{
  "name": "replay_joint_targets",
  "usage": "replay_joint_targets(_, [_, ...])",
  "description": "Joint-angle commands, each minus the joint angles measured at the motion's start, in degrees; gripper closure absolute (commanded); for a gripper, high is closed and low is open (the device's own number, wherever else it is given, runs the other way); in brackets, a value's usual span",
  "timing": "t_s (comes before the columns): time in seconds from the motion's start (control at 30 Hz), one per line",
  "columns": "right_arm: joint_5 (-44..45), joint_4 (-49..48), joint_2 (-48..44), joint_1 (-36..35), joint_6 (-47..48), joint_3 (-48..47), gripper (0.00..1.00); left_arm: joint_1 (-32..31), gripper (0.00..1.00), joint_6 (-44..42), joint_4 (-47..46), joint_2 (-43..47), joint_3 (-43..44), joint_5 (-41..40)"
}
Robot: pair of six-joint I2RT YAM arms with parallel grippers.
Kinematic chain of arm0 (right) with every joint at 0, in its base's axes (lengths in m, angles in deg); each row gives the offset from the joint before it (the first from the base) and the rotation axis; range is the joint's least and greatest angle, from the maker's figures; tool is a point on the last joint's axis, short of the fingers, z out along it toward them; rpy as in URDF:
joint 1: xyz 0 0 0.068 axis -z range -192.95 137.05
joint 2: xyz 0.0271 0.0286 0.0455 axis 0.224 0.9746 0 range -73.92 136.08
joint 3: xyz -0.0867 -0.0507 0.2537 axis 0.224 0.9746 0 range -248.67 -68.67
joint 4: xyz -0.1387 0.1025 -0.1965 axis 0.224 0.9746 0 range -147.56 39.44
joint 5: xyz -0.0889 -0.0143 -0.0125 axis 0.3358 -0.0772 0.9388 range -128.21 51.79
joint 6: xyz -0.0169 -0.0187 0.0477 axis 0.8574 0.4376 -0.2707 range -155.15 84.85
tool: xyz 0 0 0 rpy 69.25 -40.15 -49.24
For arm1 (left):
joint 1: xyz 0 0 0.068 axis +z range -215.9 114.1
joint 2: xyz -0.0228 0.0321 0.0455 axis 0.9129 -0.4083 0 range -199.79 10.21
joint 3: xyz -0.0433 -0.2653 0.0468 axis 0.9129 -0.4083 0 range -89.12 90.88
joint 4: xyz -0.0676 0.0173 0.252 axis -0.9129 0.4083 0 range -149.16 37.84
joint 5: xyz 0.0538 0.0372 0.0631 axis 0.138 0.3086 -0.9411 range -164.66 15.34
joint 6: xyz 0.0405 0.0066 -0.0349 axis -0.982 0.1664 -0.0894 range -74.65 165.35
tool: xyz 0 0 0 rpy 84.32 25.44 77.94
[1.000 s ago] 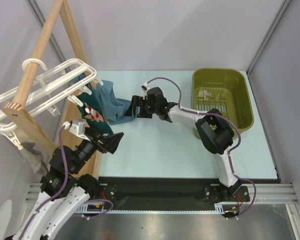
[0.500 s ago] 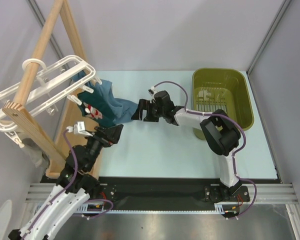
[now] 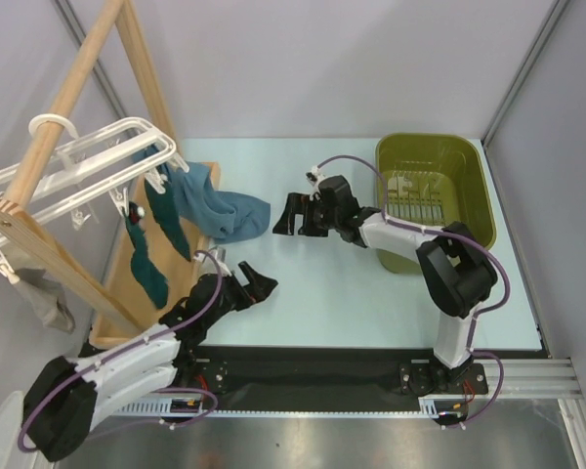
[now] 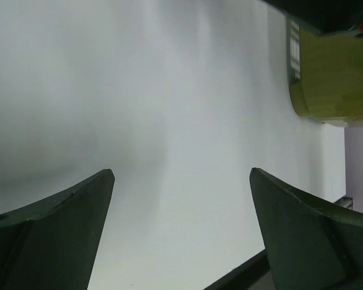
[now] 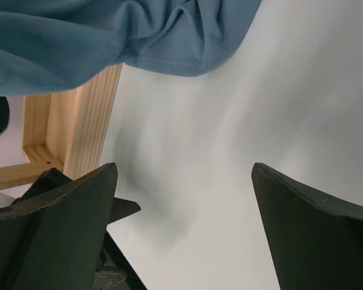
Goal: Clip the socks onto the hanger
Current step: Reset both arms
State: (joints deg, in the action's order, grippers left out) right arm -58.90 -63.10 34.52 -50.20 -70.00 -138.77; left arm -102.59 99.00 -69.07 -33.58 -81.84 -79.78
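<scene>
My left gripper (image 3: 257, 286) and right gripper (image 3: 286, 215) are spread, empty. Steel-blue sock (image 3: 230, 210) at right's 9 o'clock drapes low; weight could drag it off the hanger (image 3: 98, 161).

two dark teal socks (image 3: 148, 266), one blue sock (image 3: 230, 212), one hanger (image 3: 83, 164), one basket (image 3: 481, 200).

White plastic laundry hanger (image 3: 88, 166), far left; dark teal fabric socks (image 3: 148, 266); plain steel-blue ribbed sock (image 3: 230, 213); pale wooden A-frame rack (image 3: 78, 73); olive-green plastic basket (image 3: 433, 140), far right; pale mint tabletop (image 3: 352, 293).
</scene>
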Motion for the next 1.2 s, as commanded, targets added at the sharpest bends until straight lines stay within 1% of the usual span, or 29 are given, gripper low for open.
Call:
replay_joint_targets(0.0, [2.7,4.0,-6.4,-0.2,5.5,-0.9,0.00,-1.8,0.00,-2.3,-13.4,-6.4,3.4,2.4])
replay_joint_targets(0.1, [4.9,7.6,-8.9,-0.4,8.0,-0.6,0.00,-3.4,0.01,-4.0,-16.7,-11.8,5.5,3.4])
replay_joint_targets(0.23, [6.8,8.8,-15.3,-0.7,11.1,2.9,0.00,-4.7,0.00,-6.4,-21.9,-14.4,6.3,3.8])
replay_joint_targets(0.3, [9.9,8.1,-17.6,-1.6,13.6,5.1,0.00,-5.0,0.00,-8.9,-22.5,-14.0,6.9,2.9])
replay_joint_targets(0.33, [11.1,6.3,-20.6,-1.9,14.4,7.8,0.00,-4.9,0.00,-9.9,-23.3,-13.5,6.8,2.6])
replay_joint_targets(0.37, [11.8,3.8,-22.2,-2.2,15.0,10.1,0.00,-5.0,0.00,-10.7,-24.9,-13.1,6.3,2.3])
replay_joint_targets(0.4, [12.2,1.3,-24.2,-2.4,15.9,12.6,0.00,-5.0,0.01,-11.9,-29.0,-12.6,4.9,2.6])
replay_joint_targets(0.43, [12.2,-2.0,-26.2,-3.0,16.3,15.5,0.00,-4.9,0.00,-12.4,-31.7,-11.2,3.9,2.8])
replay_joint_targets(0.47, [12.7,-10.4,-30.4,-3.3,16.4,23.4,0.00,-5.0,0.00,-13.0,-33.9,-10.5,3.0,3.2])
replay_joint_targets(0.53, [12.0,-20.9,-33.9,-4.1,15.4,32.2,0.00,-5.0,0.01,-13.8,-38.8,-8.9,0.1,3.9])
replay_joint_targets(0.57, [12.1,-30.7,-36.8,-4.8,15.2,36.1,0.00,-4.9,0.00,-13.8,-40.0,-8.2,-0.8,4.2])
replay_joint_targets(0.6, [13.3,-34.3,-37.8,-5.2,14.7,42.4,0.00,-4.9,0.01,-13.8,-41.3,-7.7,-2.8,4.6])
replay_joint_targets(0.63, [13.8,-37.8,-38.7,-5.6,12.5,45.1,0.00,-5.0,0.00,-13.5,-43.4,-6.4,-3.9,4.6])
replay_joint_targets(0.67, [14.8,-43.8,-39.7,-6.3,11.1,47.4,0.01,-5.0,0.00,-13.1,-44.5,-5.7,-5.2,4.6])
replay_joint_targets(0.7, [14.9,-46.3,-39.9,-6.6,9.8,51.5,0.00,-5.0,0.00,-12.3,-45.1,-5.1,-6.8,4.6])
replay_joint_targets(0.77, [16.4,-52.9,-40.0,-7.7,6.8,55.1,0.00,-4.9,0.00,-11.5,-46.2,-2.9,-10.9,4.1])
replay_joint_targets(0.83, [18.4,-58.8,-39.4,-8.3,4.5,61.4,0.00,-4.9,0.01,-10.9,-46.7,-1.0,-12.4,4.2])
replay_joint_targets(0.87, [20.2,-65.8,-38.8,-8.1,2.0,63.4,0.00,-5.0,0.01,-10.8,-45.4,1.3,-12.6,4.2])
replay_joint_targets(0.93, [23.3,-74.4,-36.6,-8.0,-0.1,68.5,0.00,-4.9,0.01,-10.1,-44.5,3.8,-14.2,4.0])
replay_joint_targets(1.0, [27.4,-79.2,-35.0,-8.3,-1.6,71.3,0.00,-4.9,0.00,-8.4,-45.6,7.9,-17.3,3.2])
replay_joint_targets(1.03, [28.8,-83.6,-32.5,-8.4,-2.1,73.5,0.00,-4.8,0.00,-7.8,-45.6,9.8,-18.4,2.7])
replay_joint_targets(1.07, [30.9,-85.2,-31.5,-8.4,-2.6,74.6,0.00,-4.9,0.01,-7.2,-44.4,11.6,-19.3,2.1])
replay_joint_targets(1.1, [31.4,-85.2,-30.9,-7.8,-5.1,75.1,0.00,-4.9,0.01,-7.1,-40.8,14.8,-19.4,2.2])
replay_joint_targets(1.17, [31.9,-85.3,-30.3,-7.3,-7.5,77.2,0.00,-4.8,0.01,-7.1,-39.1,16.5,-19.8,3.7])
